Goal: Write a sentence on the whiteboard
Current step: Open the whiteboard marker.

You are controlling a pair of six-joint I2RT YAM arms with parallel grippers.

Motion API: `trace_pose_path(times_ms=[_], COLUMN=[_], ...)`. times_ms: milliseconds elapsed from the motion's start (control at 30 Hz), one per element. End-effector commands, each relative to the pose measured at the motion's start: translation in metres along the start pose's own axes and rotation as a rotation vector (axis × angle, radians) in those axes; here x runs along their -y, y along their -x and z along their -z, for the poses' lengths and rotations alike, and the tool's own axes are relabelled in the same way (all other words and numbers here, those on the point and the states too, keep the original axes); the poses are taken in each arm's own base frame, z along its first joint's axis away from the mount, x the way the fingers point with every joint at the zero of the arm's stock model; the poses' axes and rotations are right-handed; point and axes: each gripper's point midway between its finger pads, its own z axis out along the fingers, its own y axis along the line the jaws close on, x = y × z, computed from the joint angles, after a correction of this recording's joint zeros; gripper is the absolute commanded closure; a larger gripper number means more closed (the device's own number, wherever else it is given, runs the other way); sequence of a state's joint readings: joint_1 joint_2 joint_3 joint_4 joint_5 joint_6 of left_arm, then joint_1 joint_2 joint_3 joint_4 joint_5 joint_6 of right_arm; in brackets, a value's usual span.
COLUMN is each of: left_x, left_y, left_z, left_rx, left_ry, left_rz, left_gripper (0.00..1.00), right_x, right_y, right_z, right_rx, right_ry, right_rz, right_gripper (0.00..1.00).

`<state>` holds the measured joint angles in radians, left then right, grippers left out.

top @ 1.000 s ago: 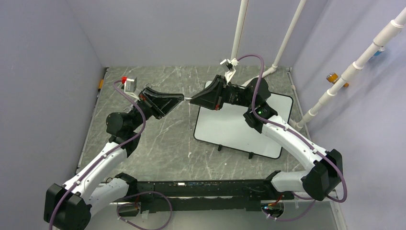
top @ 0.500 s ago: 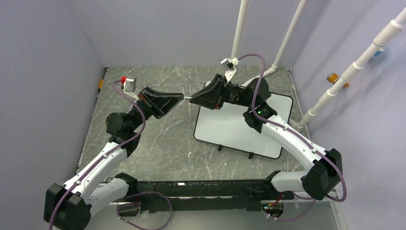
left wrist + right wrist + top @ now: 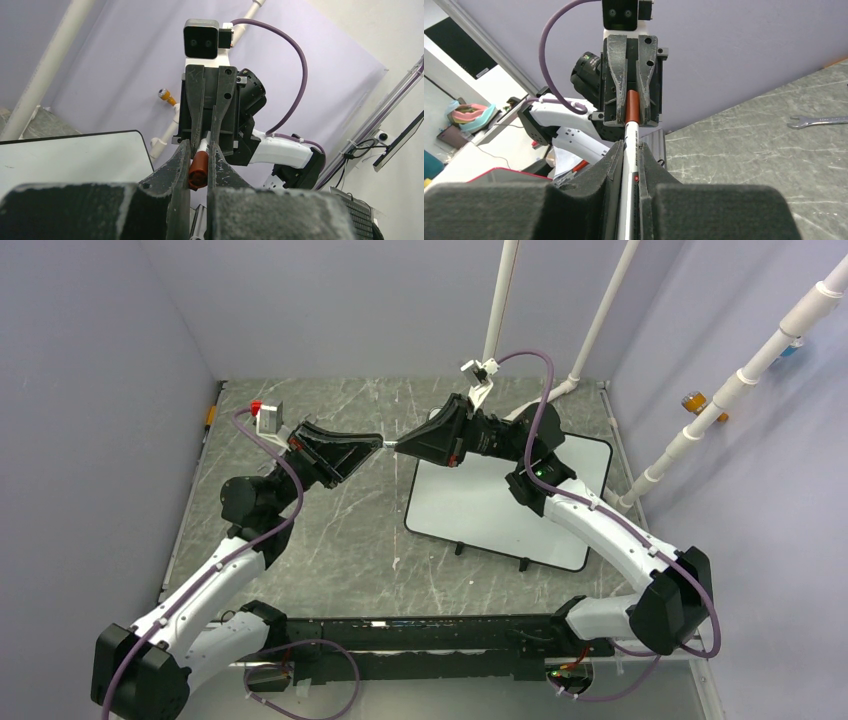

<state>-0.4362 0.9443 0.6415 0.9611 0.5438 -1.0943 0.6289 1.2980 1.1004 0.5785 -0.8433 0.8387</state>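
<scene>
Grey marble tabletop [image 3: 330, 530]; whiteboard [image 3: 500, 510] lies right of centre, blank. We hold marker [image 3: 629, 150] mid-air off board's far-left corner: right gripper [image 3: 402, 446] clamps white barrel, left gripper [image 3: 377, 445] clamps reddish cap [image 3: 199, 169]. Light, stiff, slick plastic, we judge; grip barrel mid-length.

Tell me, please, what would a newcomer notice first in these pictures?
The left gripper and right gripper meet tip to tip in mid-air, sharing one marker: the left is shut on its red-brown cap, the right on the white barrel. Beside them the whiteboard lies flat under the right arm, and no writing shows on it.
</scene>
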Motion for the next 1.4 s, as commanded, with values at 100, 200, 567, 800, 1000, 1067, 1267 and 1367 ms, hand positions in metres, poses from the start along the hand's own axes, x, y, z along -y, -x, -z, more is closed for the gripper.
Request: trace_pose_path(times_ms=[100, 200, 567, 800, 1000, 1067, 1267, 1367], left_x=[-0.013, -0.014, -0.008, -0.006, -0.011, -0.013, -0.027, -0.058], left_y=[-0.021, -0.022, -0.006, 0.01, 0.021, 0.023, 0.026, 0.023], left_z=[0.004, 0.005, 0.008, 0.016, 0.024, 0.025, 0.032, 0.047], left_rx=[-0.07, -0.075, -0.044, -0.01, 0.017, 0.026, 0.033, 0.011], left_ry=[0.035, 0.04, 0.072, 0.089, 0.113, 0.119, 0.199, 0.381], left_rz=[0.019, 0.019, -0.018, -0.024, -0.031, -0.032, -0.048, -0.065], left_gripper=[1.0, 1.0, 1.0, 1.0, 1.0, 1.0, 1.0, 1.0], right_x=[-0.022, -0.021, -0.029, -0.035, -0.038, -0.037, -0.034, -0.026], right_y=[0.008, 0.004, -0.002, -0.004, -0.007, -0.008, -0.009, -0.01], right_z=[-0.004, -0.001, 0.008, 0.019, 0.027, 0.03, 0.039, 0.045], right_rx=[0.036, 0.027, 0.024, 0.025, 0.029, 0.035, 0.042, 0.043], right_ry=[0.074, 0.068, 0.076, 0.077, 0.062, 0.06, 0.029, -0.051], right_rz=[0.06, 0.064, 0.078, 0.093, 0.104, 0.106, 0.115, 0.133], right_gripper=[1.0, 1.0, 1.0, 1.0, 1.0, 1.0, 1.0, 1.0])
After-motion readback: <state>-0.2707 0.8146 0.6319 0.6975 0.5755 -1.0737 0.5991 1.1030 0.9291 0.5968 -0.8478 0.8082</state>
